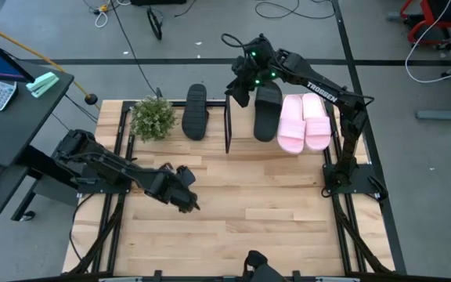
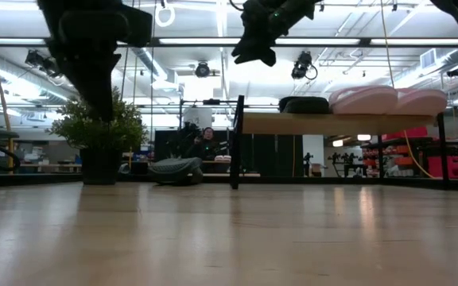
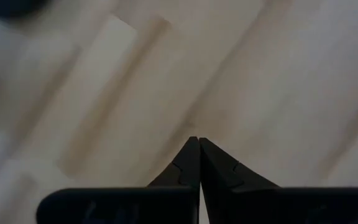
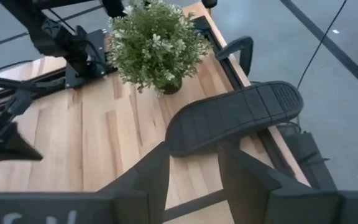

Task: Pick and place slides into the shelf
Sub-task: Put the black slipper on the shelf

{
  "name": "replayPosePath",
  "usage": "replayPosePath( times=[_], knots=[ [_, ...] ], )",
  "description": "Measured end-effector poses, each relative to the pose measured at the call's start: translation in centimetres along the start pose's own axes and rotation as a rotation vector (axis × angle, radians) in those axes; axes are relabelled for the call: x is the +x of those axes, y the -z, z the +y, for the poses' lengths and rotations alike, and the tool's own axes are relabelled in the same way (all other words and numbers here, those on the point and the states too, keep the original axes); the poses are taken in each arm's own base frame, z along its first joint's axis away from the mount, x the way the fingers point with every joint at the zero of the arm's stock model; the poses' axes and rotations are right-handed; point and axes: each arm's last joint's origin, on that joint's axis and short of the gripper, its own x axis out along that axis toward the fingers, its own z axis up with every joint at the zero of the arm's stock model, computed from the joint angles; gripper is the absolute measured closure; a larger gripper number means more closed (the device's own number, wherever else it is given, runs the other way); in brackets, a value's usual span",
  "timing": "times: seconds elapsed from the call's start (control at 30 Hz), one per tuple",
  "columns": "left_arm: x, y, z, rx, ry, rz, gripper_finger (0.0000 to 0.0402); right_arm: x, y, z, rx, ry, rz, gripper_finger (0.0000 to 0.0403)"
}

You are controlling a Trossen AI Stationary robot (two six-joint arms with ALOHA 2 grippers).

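Slides are sitting in two places: two pale pink ribbed-strap slides (image 1: 304, 122) and one black slide (image 1: 268, 111) are lying side by side on the low plywood-topped shelf (image 2: 336, 123), while the other black slide (image 1: 196, 111) is lying upside down on the slatted wooden bench (image 1: 257, 204) beside a small potted green plant (image 1: 154, 117). The right hand (image 1: 241, 84) is hovering over the shelf's left end with fingers apart. The left hand (image 1: 185, 197) is hanging low over bare bench, fingers pressed together.
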Motion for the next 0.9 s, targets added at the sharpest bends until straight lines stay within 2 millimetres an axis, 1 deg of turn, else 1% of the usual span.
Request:
replayPosePath(
  times=[0.13,0.23,0.33,0.5,0.57,0.63,0.7,0.77,0.83,0.9],
  knots=[
    [-0.7,-2.1,2.6,0.131,-0.004,-0.025,0.0394,0.1,0.1,0.2,0.021,-0.005,0.009,0.026],
    [-2.3,-4.5,5.3,0.179,0.019,-0.074,0.0387,0.0,0.3,0.4,0.065,-0.008,0.032,0.026],
    [-5.2,-7.3,8.9,0.199,0.029,-0.185,0.0384,-0.5,0.5,0.6,0.081,-0.008,0.056,0.026],
    [-10.6,-12.0,16.1,0.203,-0.043,-0.391,0.0396,-1.8,0.4,1.0,0.071,-0.001,0.053,0.0261],
    [-12.5,-13.4,18.9,0.212,-0.05,-0.442,0.0396,-2.1,0.4,1.2,0.061,-0.002,0.047,0.0262],
    [-14.0,-14.9,21.3,0.209,-0.042,-0.497,0.0392,-2.3,0.3,1.6,0.053,-0.008,0.04,0.0262],
    [-14.8,-16.2,23.4,0.199,-0.06,-0.52,0.0391,-2.4,0.3,1.8,0.054,-0.016,0.038,0.0262],
    [-15.1,-17.5,25.3,0.181,-0.082,-0.534,0.0394,-2.5,0.3,2.1,0.076,-0.041,0.041,0.0261],
    [-14.9,-18.8,26.9,0.164,-0.081,-0.534,0.0397,-2.5,0.3,2.5,0.091,-0.066,0.046,0.0261],
    [-14.1,-20.1,28.4,0.14,-0.067,-0.523,0.0396,-2.5,0.2,3.0,0.089,-0.08,0.046,0.0262]
  ],
)
